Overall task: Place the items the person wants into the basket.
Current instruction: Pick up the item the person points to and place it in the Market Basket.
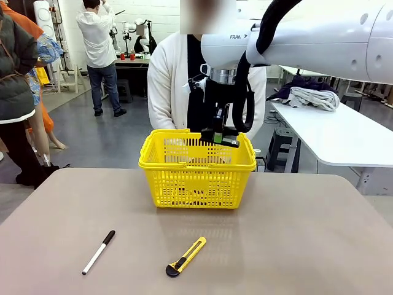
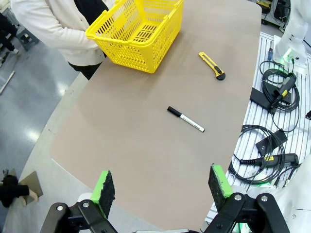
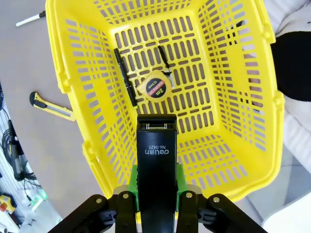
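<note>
From the front, the yellow basket (image 1: 196,172) is seen sitting toward the far middle of the table (image 1: 295,246), right in front of the person (image 1: 169,86) in the white cardigan. The right gripper (image 1: 220,137) is held just above the right part of the basket's opening, clamped shut on a black stapler (image 1: 216,123), so the stapler isn't in the basket yet. On the near side of the table, a white marker (image 1: 98,252) with a black cap is laid out to the left and a yellow utility knife (image 1: 185,256) just right of it, both well apart from the basket. In the left wrist view, the left gripper (image 2: 163,187) is seen hanging over the near left edge of the table with its green pads (image 2: 103,187) spread wide and nothing between them; the basket (image 2: 138,29), marker (image 2: 186,119) and knife (image 2: 212,65) are all seen farther off on the table. In the right wrist view, the stapler (image 3: 156,167) is pinched between the green pads directly over the open basket (image 3: 233,97). Down on the basket floor, a slim black pen (image 3: 125,76) is lying beside a small yellow-and-black tape measure (image 3: 154,86), not quite touching as far as can be told. The knife (image 3: 51,106) and the tip of the marker (image 3: 30,19) are spotted outside the basket wall.
</note>
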Robot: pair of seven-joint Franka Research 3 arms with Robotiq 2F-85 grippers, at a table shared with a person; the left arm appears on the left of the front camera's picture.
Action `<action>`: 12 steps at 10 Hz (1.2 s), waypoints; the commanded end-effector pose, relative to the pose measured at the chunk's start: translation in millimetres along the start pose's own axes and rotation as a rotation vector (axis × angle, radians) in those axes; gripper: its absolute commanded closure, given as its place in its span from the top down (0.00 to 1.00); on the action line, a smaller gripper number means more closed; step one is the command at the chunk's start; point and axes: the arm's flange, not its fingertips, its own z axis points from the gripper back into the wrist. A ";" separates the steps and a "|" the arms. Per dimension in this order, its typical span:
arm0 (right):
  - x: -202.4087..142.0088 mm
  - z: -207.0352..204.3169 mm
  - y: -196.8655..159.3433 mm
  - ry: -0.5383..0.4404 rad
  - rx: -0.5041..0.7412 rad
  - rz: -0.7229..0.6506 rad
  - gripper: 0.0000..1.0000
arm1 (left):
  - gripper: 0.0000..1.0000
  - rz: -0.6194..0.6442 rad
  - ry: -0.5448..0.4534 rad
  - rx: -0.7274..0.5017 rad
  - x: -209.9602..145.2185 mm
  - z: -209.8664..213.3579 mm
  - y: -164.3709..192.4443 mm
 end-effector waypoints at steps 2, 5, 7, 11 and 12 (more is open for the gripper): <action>0.0 0.0 0.0 0.000 0.000 0.000 0.33 | 1.00 0.014 0.012 0.008 0.9 -0.6 0.2; 30.1 -41.6 4.5 0.041 0.012 0.175 0.33 | 1.00 0.014 0.012 0.008 0.9 -0.6 0.2; 46.0 -56.7 -0.7 0.033 -0.011 0.226 0.33 | 1.00 0.014 0.012 0.008 0.9 -0.6 0.2; 49.8 -78.0 -24.7 0.040 0.010 0.263 0.33 | 1.00 0.014 0.012 0.008 0.9 -0.6 0.2; 48.2 -84.4 -33.2 0.037 0.041 0.262 0.33 | 1.00 0.014 0.012 0.008 0.9 -0.6 0.2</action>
